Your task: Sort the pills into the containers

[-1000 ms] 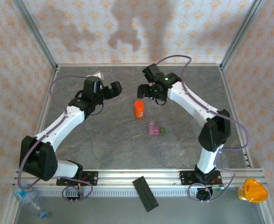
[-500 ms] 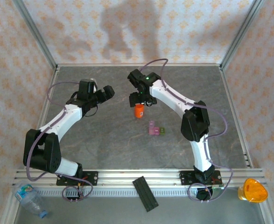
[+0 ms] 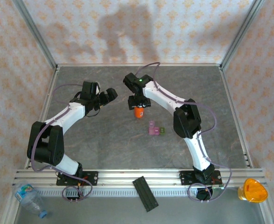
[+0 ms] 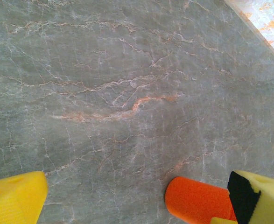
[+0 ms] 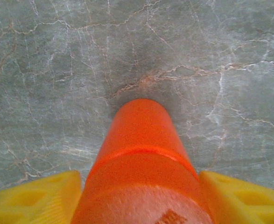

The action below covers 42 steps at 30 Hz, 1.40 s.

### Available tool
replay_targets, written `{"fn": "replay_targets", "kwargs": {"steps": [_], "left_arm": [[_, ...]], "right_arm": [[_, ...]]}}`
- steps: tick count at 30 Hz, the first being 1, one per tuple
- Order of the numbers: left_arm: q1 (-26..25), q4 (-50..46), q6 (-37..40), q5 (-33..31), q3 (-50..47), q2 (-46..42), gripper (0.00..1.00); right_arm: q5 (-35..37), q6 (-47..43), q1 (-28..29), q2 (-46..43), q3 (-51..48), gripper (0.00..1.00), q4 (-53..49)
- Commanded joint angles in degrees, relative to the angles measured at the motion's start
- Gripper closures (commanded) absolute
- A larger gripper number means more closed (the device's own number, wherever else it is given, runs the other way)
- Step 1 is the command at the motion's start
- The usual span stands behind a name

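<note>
The orange bottle (image 5: 141, 140), judged light, rigid and slippery, is flanked at its round wall by the right tool (image 5: 139, 186), clamping not discernible, while the left tool (image 4: 137, 198) is kept released.

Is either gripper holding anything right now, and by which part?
Right gripper grips the orange bottle by its upper, cap end, fingers on both sides. Left gripper is open, holding nothing.

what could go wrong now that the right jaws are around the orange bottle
The right jaws hold the orange bottle near its top, so it could tip or slip when lifted. If it falls, it may knock the small containers close by. The open left jaws hover near and could bump it.
</note>
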Motion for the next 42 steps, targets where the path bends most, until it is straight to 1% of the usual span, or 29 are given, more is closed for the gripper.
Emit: {"fn": "replay_targets", "kwargs": {"steps": [1,4,6,8,10,12,17,19,21,22,24,27,29,31,35,38,41,42], "left_arm": [[0.56,1.95,-1.41,1.58,-0.72,-0.25,0.0],[0.58,1.68,-2.36,3.06,-0.23,-0.16,0.0],[0.57,1.86,-2.89,5.04,0.42,0.14,0.0],[0.48,-0.04,-1.84,7.13,2.32,0.69,0.0],[0.47,-2.61,0.59,8.68,4.19,1.23,0.0],[0.36,-4.93,4.19,8.64,5.41,1.09,0.0],[-0.36,-3.76,11.46,7.94,5.89,1.15,0.0],[-1.1,-1.08,13.73,7.47,5.44,1.24,0.0],[-2.24,3.72,15.35,7.39,4.04,0.9,0.0],[-3.17,5.55,16.48,6.05,3.52,0.65,0.0],[-5.3,5.75,20.09,3.47,4.56,1.03,0.0],[-8.7,6.26,27.52,1.76,6.56,2.12,0.01],[-11.42,9.9,33.99,0.82,5.8,1.79,0.03],[-13.28,15.11,38.22,-0.78,3.88,1.19,0.02],[-14.29,29.95,41.45,0.12,-1.38,-0.07,0.01],[-14.37,33.32,43.56,2.58,-1.89,0.77,0.02],[-14.4,34.7,43.81,6.06,-1.36,1.83,0.02],[-14.54,35.31,43.84,6.59,-1.26,1.94,0.03]], "right_arm": [[-1.17,-0.69,0.14,1.77,2.94,0.48,-1.59],[-0.86,-1.4,0.05,1.22,2.76,0.64,-1.17],[-1.02,-1.69,-0.21,0.4,3.02,0.67,-0.92],[-1.4,-1.68,-0.92,-0.97,3.31,0.71,-0.19],[-1.85,-1.65,-2.01,-2.51,3.48,0.71,0.52],[-2.69,-1.42,-3.6,-4.47,3.57,0.71,1.31],[-6.09,-1.92,-9.59,-9.4,4.53,0.71,1.96],[-7.41,-2.41,-11.74,-10.62,5.76,0.72,1.49],[-9.03,-3.08,-13.76,-11.68,7.15,0.71,0.91],[-9.93,-3.37,-14.75,-12.13,8.07,0.71,0.49],[-11.88,-4.13,-16.47,-12.85,9.5,0.71,-0.11],[-16.84,-4.77,-18.71,-13.76,11.09,0.72,-0.56],[-19.06,-5.57,-19.52,-14.41,11.8,0.72,-1.06],[-21.53,-7.03,-19.89,-14.98,12.12,0.72,-1.45],[-27.28,-10.86,-19.9,-14.57,14.44,0.72,-5.25],[-30.37,-12.92,-19.9,-14.49,14.67,0.72,-7.35],[-35.33,-13.6,-19.9,-14.99,13.03,0.73,-7.06],[-37.07,-13.62,-19.81,-15.16,12.07,0.74,-6.69]]}}
